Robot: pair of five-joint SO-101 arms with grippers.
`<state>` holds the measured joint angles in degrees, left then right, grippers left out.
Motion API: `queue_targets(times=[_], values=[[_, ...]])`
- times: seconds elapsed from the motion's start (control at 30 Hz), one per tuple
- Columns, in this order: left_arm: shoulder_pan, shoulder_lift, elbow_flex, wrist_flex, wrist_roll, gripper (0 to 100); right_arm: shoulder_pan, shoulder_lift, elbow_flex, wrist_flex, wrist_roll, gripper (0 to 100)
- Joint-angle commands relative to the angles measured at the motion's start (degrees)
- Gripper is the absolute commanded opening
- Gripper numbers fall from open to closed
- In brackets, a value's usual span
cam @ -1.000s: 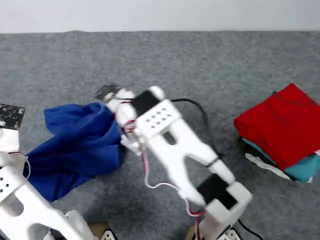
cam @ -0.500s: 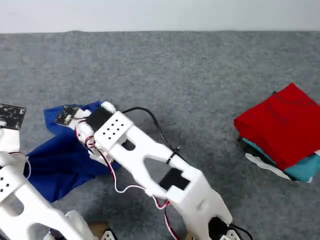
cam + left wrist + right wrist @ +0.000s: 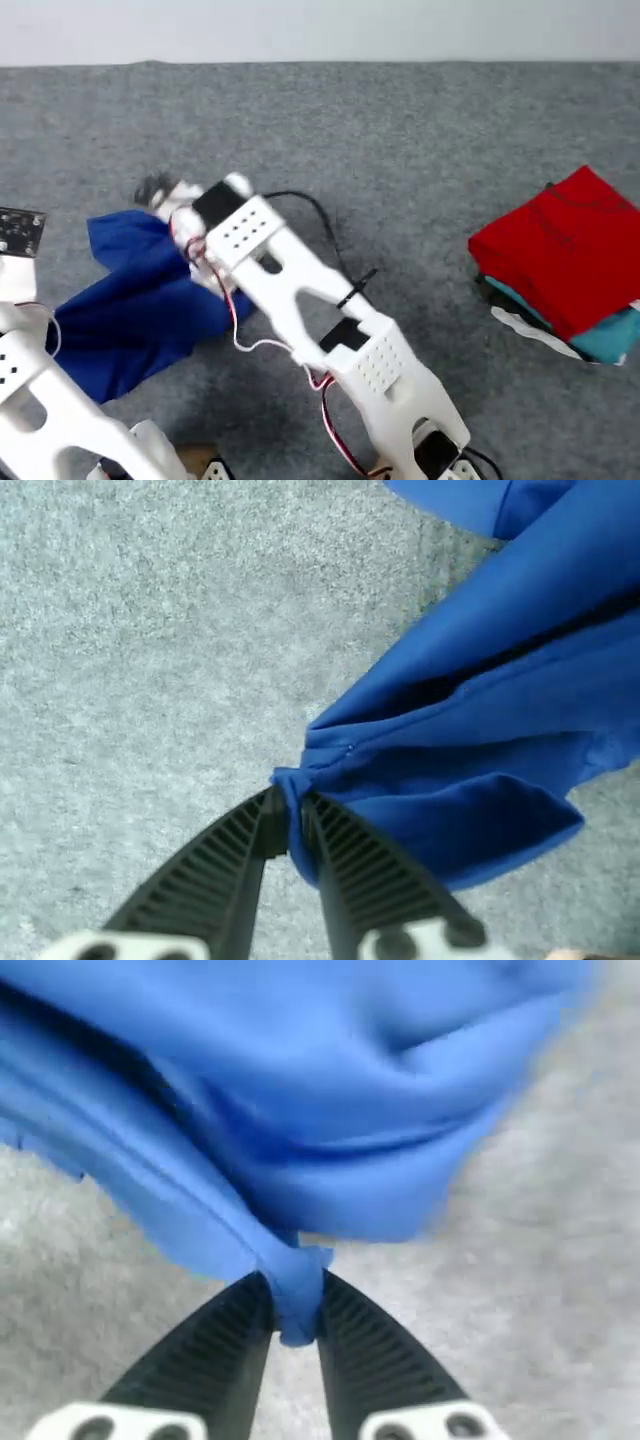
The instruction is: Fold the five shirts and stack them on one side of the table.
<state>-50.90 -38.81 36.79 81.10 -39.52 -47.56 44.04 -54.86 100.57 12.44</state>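
Observation:
A blue shirt (image 3: pixel 130 315) lies bunched on the grey table at the left. The right arm (image 3: pixel 290 290) stretches across from the front, with its wrist over the shirt's far edge. My right gripper (image 3: pixel 295 1310) is shut on a pinched fold of the blue shirt (image 3: pixel 300 1130). My left gripper (image 3: pixel 293 815) is shut on a corner of the blue shirt (image 3: pixel 480 740), low over the table. The left arm (image 3: pixel 40 400) stands at the front left corner. At the right side sits a stack of folded shirts with a red shirt (image 3: pixel 560 245) on top.
Under the red shirt show a teal shirt (image 3: pixel 610 335) and a white one (image 3: pixel 525 328). The grey carpet-like table top (image 3: pixel 380 140) is open across the middle and back. A small circuit board (image 3: pixel 20 232) sits on the left arm at the left edge.
The right arm has swung left over the shirt, then come back slightly and farther away. The blue shirt is about as wide and as bunched as before. The left arm has kept still.

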Motion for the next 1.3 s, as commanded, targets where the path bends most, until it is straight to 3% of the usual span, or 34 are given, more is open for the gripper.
queue_targets(times=[0.0,0.23,0.5,0.6,0.93,1.13,1.27], values=[[0.26,-1.49,-6.55,-0.97,5.36,1,4.97,-2.59,-9.41,2.33,0.62,0.9],[8.79,-1.49,-21.58,-0.97,12.66,1,12.53,-10.42,-20.04,2.24,0.62,0.9],[23.82,-1.14,-40.31,-1.32,15.21,1,19.21,-19.91,-28.84,2.24,0.35,0.9],[28.04,-1.49,-41.80,-7.03,15.12,1,21.14,-23.16,-30.59,2.15,0.44,0.9],[31.03,-2.37,-42.51,-27.60,15.03,1,22.55,-34.86,-33.85,0.40,0.62,0.9],[32.88,-6.77,-42.42,-27.87,15.12,1,22.64,-39.52,-33.58,0.22,0.70,0.9],[34.90,-8.35,-41.54,-22.95,14.86,1,25.36,-39.60,-33.49,0.40,0.70,0.9]])
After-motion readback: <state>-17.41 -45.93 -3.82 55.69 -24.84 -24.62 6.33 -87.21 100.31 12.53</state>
